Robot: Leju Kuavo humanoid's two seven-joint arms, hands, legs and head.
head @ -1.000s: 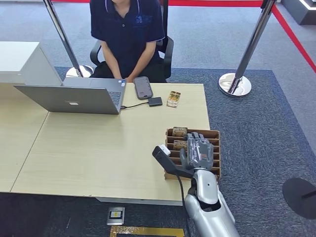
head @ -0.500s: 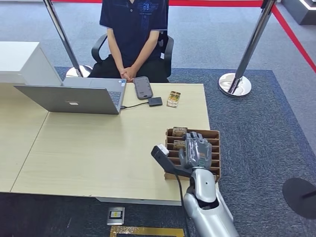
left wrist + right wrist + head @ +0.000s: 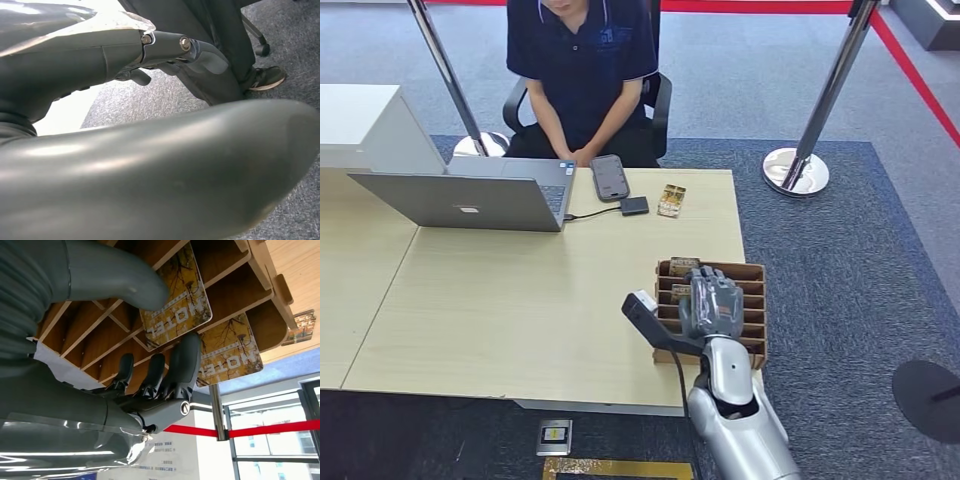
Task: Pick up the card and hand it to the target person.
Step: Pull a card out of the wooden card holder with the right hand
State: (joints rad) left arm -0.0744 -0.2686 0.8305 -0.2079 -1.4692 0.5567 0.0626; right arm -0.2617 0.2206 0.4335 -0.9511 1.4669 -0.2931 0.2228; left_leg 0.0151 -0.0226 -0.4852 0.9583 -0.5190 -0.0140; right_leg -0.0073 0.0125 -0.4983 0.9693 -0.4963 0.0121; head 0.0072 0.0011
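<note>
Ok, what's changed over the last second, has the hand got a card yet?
The right hand has eased slightly left over the wooden card rack; its thumb and fingers now sit at a hotel card, a firm grip not clear. The person leaned back, then forward again. Laptop, phone and table card unchanged.

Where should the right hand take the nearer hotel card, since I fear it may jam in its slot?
Judging by its pose, grip the card by its exposed edge above the wooden rack, from above, thumb one face, fingers the other; it stands upright between dividers.
</note>
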